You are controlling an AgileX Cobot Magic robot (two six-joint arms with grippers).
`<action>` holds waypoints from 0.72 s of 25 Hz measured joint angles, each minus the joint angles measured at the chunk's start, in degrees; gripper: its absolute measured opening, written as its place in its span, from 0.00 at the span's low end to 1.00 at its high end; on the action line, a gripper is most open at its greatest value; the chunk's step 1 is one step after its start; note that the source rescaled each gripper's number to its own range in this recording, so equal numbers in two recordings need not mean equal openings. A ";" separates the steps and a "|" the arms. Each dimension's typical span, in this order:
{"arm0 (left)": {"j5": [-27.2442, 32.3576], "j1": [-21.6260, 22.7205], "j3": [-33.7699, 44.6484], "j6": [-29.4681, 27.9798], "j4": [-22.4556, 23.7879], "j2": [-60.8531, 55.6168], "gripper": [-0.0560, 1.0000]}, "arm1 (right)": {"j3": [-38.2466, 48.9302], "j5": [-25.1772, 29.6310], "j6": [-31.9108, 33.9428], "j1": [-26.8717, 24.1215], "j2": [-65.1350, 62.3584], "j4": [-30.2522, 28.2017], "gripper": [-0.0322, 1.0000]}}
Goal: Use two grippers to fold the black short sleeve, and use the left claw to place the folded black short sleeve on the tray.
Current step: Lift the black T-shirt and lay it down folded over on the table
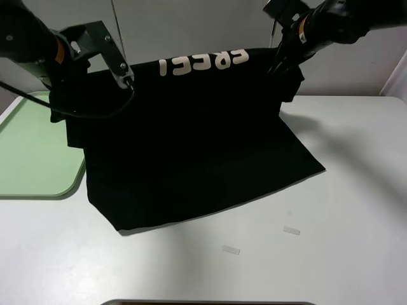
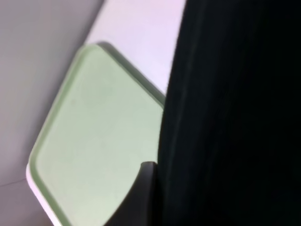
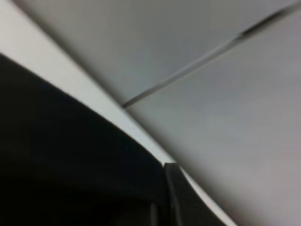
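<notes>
The black short sleeve [image 1: 191, 146] hangs like a sloped sheet, its far edge lifted and its near hem resting on the white table. Pale lettering [image 1: 203, 62] runs along the raised edge. My left gripper [image 1: 63, 101] is shut on the raised left corner, above the tray's inner edge. My right gripper [image 1: 281, 65] is shut on the raised right corner. In the left wrist view one black finger [image 2: 142, 193] shows beside the cloth [image 2: 235, 117], over the pale green tray [image 2: 94, 141]. In the right wrist view one finger [image 3: 178, 200] pinches the dark cloth [image 3: 56, 165]. The tray [image 1: 28, 152] lies at the left.
Two small clear strips [image 1: 232, 250] [image 1: 291, 230] lie on the white table [image 1: 356, 190] in front of the shirt. A grey wall stands close behind the arms. A dark object [image 1: 210, 303] shows at the table's near edge.
</notes>
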 joint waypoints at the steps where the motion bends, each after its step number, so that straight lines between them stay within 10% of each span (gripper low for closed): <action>1: -0.86 0.30 1.07 1.27 0.00 0.00 0.08 | 0.00 0.04 -1.14 0.11 1.27 -0.24 0.03; 18: -19.25 0.51 22.11 17.35 -0.96 -0.09 0.08 | 3.81 10.00 -21.51 0.94 6.60 8.63 0.03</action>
